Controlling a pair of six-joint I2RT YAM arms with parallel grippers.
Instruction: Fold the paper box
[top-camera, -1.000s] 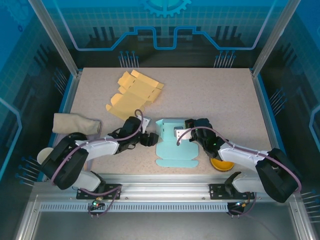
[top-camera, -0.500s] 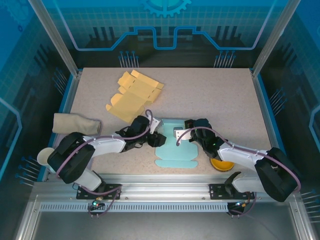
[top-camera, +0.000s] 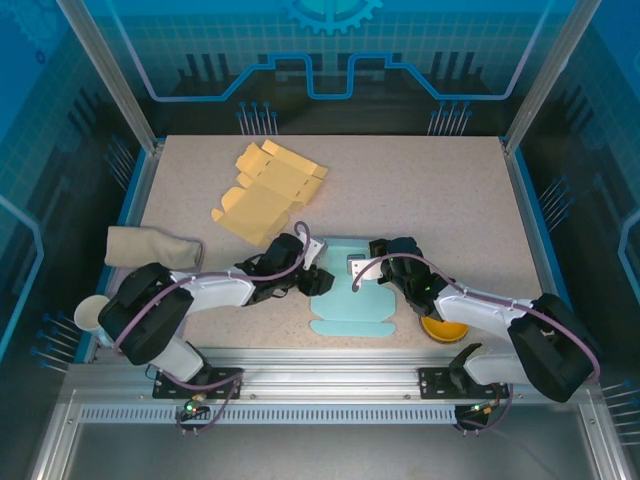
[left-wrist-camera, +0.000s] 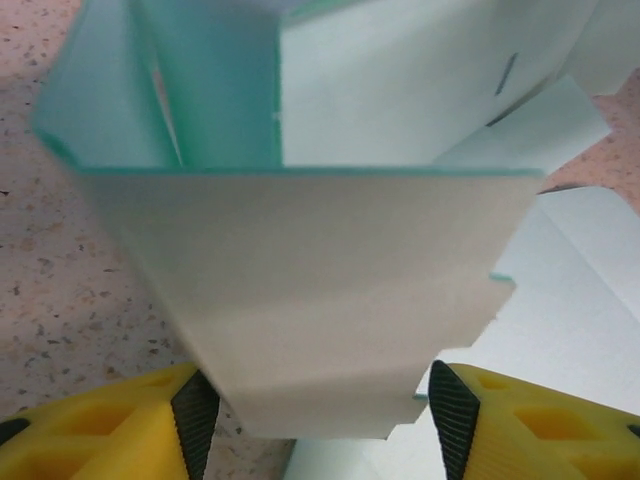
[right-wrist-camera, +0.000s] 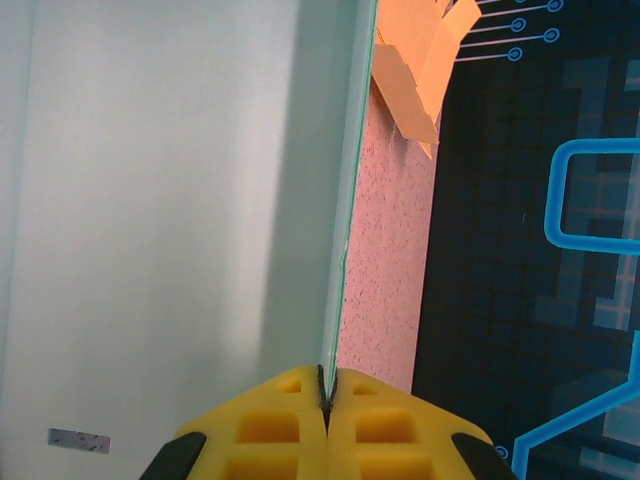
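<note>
We see a flat yellow cardboard sheet at the table's far left. A beige cloth lies by the left edge, a yellow bowl near the front.

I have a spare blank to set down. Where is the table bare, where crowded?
Biggest bare patch: the far right of the table, between the yellow cardboard blank, the right edge and the right arm. A smaller one: the left edge beyond the beige cloth. Crowded: the near middle, around the left arm, the teal paper box and a yellow round object.
</note>
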